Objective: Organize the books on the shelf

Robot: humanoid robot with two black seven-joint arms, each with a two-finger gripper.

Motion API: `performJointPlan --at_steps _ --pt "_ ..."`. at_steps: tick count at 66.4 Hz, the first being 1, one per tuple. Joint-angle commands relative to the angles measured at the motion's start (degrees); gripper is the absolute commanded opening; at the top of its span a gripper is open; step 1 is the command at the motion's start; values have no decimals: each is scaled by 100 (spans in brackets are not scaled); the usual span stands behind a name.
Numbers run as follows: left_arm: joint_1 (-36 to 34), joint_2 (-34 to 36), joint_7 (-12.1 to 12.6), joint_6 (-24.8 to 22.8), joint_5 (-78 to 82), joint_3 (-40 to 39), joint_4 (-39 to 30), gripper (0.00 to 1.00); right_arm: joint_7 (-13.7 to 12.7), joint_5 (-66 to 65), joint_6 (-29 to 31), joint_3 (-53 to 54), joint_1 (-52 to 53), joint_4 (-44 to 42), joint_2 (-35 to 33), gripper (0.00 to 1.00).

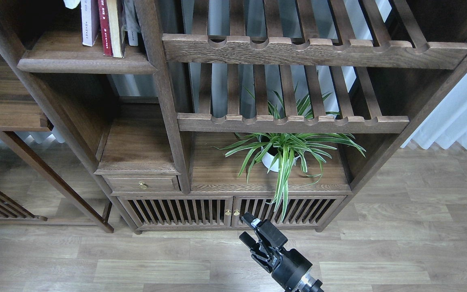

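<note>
The books stand upright at the right end of the shelf [83,65], a solid dark-brown board at the top left. From left to right they are a white-lavender book [89,22], a dark red book [104,26] and a yellowish book [116,28]. A pale corner [71,3] pokes in at the top edge just left of them; what it is cannot be told. My right gripper [247,229] hangs low over the floor in front of the cabinet doors, open and holding nothing. My left gripper is out of view.
A greyish book [130,20] stands just left of the post [164,97]. Two slatted racks [294,121] span the right bay above a potted spider plant [282,152]. Below the shelf are a small drawer [142,184] and slatted cabinet doors [229,211]. Wood floor lies in front.
</note>
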Motion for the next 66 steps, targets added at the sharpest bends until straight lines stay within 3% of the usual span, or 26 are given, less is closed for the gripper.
performJointPlan --at_steps 1,11,30,37,45,59,64,66 --pt "-74 -62 -152 -2 122 212 197 4 0 0 0 0 -5 8 0 99" --pt "-127 -80 -337 -2 140 414 382 4 0 0 0 0 -5 8 0 99" --pt "-127 -185 -355 -2 140 476 478 4 -9 0 0 -9 -23 8 0 99" --pt "-135 -326 -249 -2 70 476 522 4 -9 0 0 -9 -32 16 0 99" --pt "-162 -457 111 -2 8 476 584 4 -18 -9 0 -9 -76 51 0 99" --pt "-206 -651 164 -2 17 476 804 5 -18 -9 0 -9 -128 69 0 99" --pt "-197 -669 155 -2 8 476 812 11 -18 -9 0 -9 -146 87 0 99" --pt "-197 -669 146 4 8 476 812 18 -26 -9 0 -9 -155 95 0 99"
